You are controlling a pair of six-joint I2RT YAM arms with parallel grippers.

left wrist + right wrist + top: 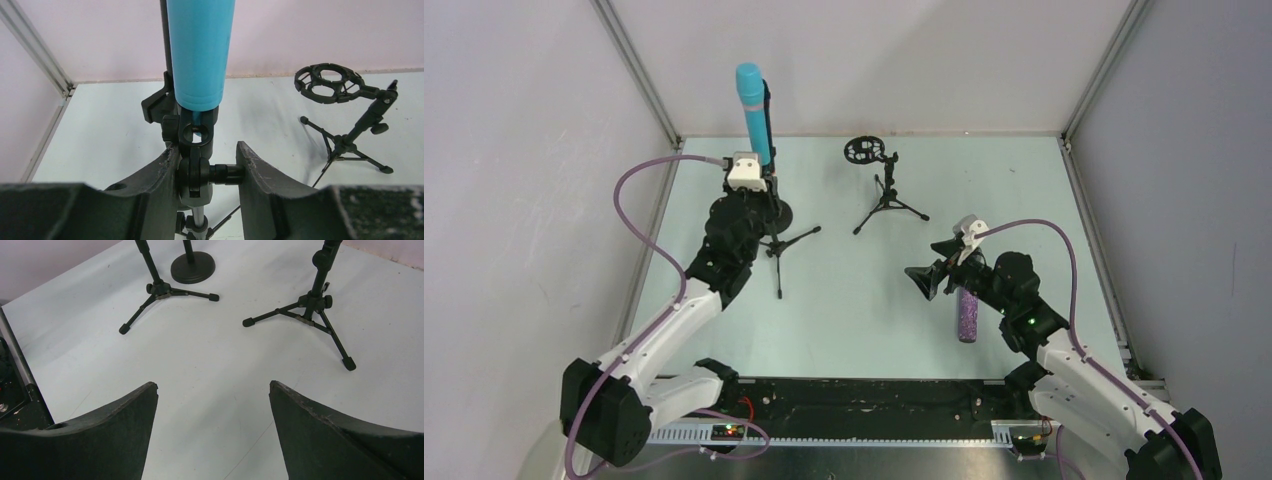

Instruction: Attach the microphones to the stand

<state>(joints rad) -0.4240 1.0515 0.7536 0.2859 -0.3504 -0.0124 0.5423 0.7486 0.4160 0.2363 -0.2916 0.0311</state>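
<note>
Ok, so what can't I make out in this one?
- Blue microphone: left wrist view, head cut off by the top edge.
- Its stand: left wrist view, base hidden behind the left gripper.
- Purple microphone: top view, far end hidden under the right arm; missing from the right wrist view.
- Two tripod stands: right wrist view, tops cut off by the top edge.

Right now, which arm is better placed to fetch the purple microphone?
Right. The right gripper is open, with the purple microphone lying on the table beside that arm. The left gripper is clamped on the stand joint under the cyan microphone.
</note>
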